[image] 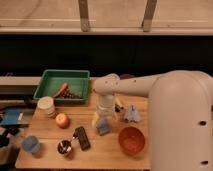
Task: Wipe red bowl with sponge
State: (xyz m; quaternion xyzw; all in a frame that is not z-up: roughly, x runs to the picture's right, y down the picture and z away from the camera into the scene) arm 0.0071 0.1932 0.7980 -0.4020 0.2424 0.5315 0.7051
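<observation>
The red bowl [132, 140] sits upright on the near right part of the wooden table [50, 132], its open mouth facing up. Just to its left and a little farther back lies the blue sponge [103, 126], flat on the tabletop and apart from the bowl.

The gripper [103, 118] hangs directly over the sponge, pointing down, still a little above its top. The claw is spread, not closed on the sponge; its tip merges with the sponge from this angle. The white arm [150, 86] reaches in from the right, bends at a rounded joint and drops straight down to the gripper, while the robot's large white body fills the right side of the view.

A small grey-blue object [131, 114] stands beyond the bowl, to the right of the gripper. A bit of yellow [119, 106] shows beside the arm — too small to name.

To the left of the sponge lies a dark rectangular object [82, 137], with a small metal cup [64, 147] near its left end. An orange fruit [62, 120] rests farther back, and a white round container [46, 106] stands beyond it, to the left. A blue cup [31, 145] stands at the near left corner.

At the far left of the table sits a green tray [75, 75] holding an orange-red item [61, 89] — possibly a carrot.
</observation>
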